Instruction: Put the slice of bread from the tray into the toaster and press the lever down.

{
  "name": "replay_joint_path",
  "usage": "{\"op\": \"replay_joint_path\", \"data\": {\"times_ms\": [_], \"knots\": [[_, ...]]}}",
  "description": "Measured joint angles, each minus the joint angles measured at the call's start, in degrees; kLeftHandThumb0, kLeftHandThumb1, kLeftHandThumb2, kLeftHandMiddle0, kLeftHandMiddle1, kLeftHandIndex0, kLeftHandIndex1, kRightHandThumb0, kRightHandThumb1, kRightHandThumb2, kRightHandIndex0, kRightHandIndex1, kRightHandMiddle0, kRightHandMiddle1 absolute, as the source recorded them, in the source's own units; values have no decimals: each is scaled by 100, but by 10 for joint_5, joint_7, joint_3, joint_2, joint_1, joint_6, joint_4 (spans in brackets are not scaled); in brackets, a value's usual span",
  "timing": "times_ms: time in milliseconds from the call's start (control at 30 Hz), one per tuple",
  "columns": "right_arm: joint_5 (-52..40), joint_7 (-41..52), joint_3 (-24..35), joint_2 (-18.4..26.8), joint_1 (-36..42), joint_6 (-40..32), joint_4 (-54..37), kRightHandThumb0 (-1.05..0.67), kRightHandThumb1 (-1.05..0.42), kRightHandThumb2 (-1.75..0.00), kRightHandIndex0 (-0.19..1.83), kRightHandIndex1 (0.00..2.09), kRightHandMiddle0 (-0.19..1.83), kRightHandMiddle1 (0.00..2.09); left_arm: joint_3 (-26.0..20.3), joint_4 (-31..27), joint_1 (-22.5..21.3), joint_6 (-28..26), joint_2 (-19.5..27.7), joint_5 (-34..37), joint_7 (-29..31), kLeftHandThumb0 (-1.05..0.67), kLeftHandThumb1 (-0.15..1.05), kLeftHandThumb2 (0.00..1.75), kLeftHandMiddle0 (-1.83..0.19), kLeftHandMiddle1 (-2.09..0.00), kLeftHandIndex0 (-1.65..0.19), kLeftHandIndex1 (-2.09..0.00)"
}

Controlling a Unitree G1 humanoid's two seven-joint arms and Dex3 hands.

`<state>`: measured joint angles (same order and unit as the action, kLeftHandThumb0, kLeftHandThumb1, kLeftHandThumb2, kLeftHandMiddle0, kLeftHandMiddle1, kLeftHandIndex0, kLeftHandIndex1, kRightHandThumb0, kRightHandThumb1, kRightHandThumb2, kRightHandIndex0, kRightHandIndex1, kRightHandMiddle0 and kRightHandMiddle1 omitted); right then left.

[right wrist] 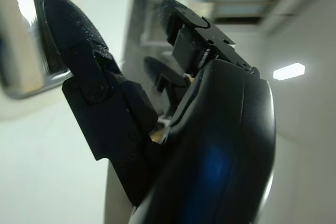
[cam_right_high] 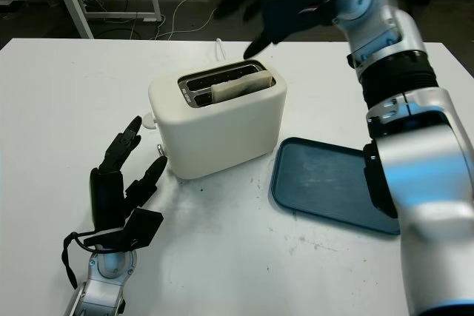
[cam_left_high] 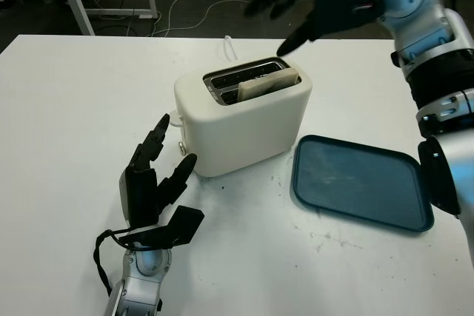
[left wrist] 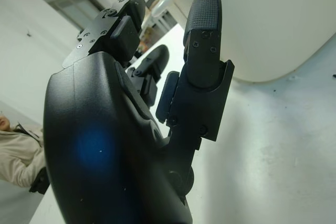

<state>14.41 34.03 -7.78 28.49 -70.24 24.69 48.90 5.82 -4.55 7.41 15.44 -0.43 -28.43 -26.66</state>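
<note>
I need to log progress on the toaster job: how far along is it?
Done: the bread slice sits in a slot of the toaster, and the tray is bare. In hand: nothing; the right hand is open above the toaster, the left hand open beside it. Left: pressing the lever.

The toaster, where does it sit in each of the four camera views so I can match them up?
Left eye view: toaster at centre, left of the blue tray.
Right eye view: just left of centre.
Left wrist view: its white wall beyond the left hand.
Right wrist view: cannot tell.
Shared landmark: the bread slice in its slot.
</note>
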Motion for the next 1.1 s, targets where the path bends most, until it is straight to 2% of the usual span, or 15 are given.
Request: {"op": "replay_joint_path", "data": {"times_ms": [100,233,333,533,667,867,1100], "knots": [[-59,-21,51,2,101,-2,-94,-51,-74,-1,72,64,81,10,0,0,0,0,0,-1,0,-56,92,22,-40,-47,-48,0],[-156,-18,108,1,266,-50,-243,-39,-78,-2,69,62,78,7,0,-1,1,0,-1,-1,2,-56,92,21,-40,-47,-48,0],[-203,-18,131,-5,380,-84,-332,-38,-81,-2,67,60,76,5,0,0,0,0,-1,0,2,-56,92,21,-40,-46,-48,0],[-250,-59,151,-68,566,-126,-429,-39,-84,0,74,52,79,3,0,-1,1,-1,-1,1,4,-58,92,23,-40,-46,-47,0],[-302,-91,165,-125,647,-157,-478,-37,-86,-1,74,47,79,2,-2,-2,1,-1,-1,3,7,-60,92,23,-40,-46,-48,0],[-330,-122,161,-195,731,-158,-523,-39,-90,0,77,27,78,0,-4,-4,0,-1,0,3,13,-58,92,24,-40,-46,-48,0],[-327,-187,136,-253,755,-185,-537,-40,-90,-1,81,15,80,1,-13,-9,0,0,16,3,15,-58,92,21,-41,-48,-50,-1]]}}
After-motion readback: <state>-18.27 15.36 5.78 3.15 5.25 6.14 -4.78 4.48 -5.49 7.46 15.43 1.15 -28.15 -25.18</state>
